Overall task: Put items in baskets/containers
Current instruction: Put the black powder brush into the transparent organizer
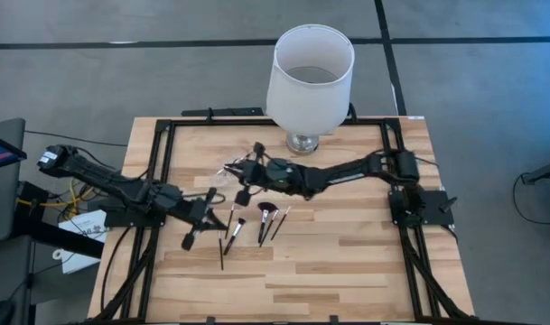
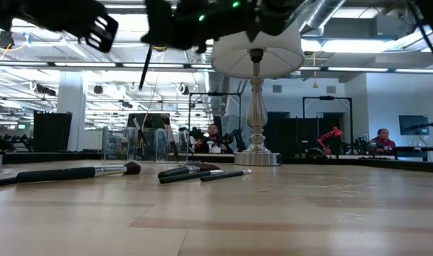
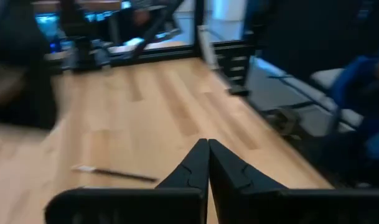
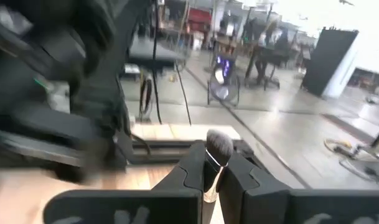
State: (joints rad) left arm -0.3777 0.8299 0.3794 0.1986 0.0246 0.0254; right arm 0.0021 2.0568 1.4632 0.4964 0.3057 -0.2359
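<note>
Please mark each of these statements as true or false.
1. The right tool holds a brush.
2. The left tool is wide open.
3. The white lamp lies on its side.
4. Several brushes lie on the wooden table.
1. The right tool holds a brush. True: the bristle head stands up between its fingers.
2. The left tool is wide open. False: its fingers are shut together.
3. The white lamp lies on its side. False: it stands upright on its base at the table's edge.
4. Several brushes lie on the wooden table. True: they lie loose on the wood between the two arms.
</note>
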